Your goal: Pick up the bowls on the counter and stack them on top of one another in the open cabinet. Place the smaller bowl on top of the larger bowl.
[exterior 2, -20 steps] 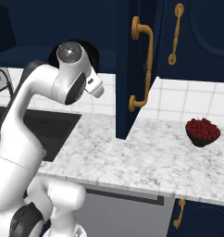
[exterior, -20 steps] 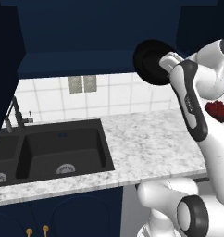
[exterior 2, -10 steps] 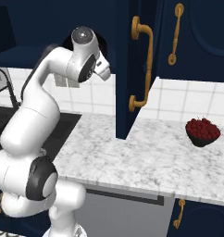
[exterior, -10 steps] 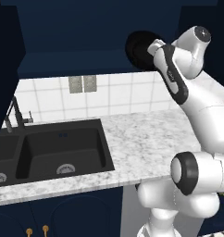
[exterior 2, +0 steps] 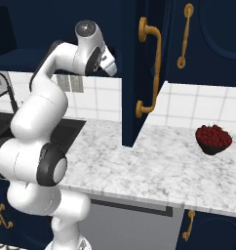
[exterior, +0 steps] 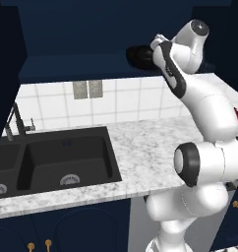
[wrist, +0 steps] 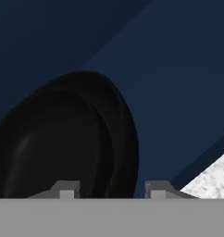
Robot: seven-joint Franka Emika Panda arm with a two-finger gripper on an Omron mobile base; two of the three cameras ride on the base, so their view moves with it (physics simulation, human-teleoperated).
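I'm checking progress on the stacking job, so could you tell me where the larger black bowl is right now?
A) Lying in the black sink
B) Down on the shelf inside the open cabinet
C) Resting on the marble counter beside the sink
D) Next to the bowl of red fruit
B: the larger bowl is down on the shelf inside the open cabinet, the gripper straddling its rim, well above the counter.

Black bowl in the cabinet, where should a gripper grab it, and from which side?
By the rim, from its open side, one finger inside and one outside. The black bowl is too wide to span, but its thin wall fits the gripper, which is open now and no longer holds it.
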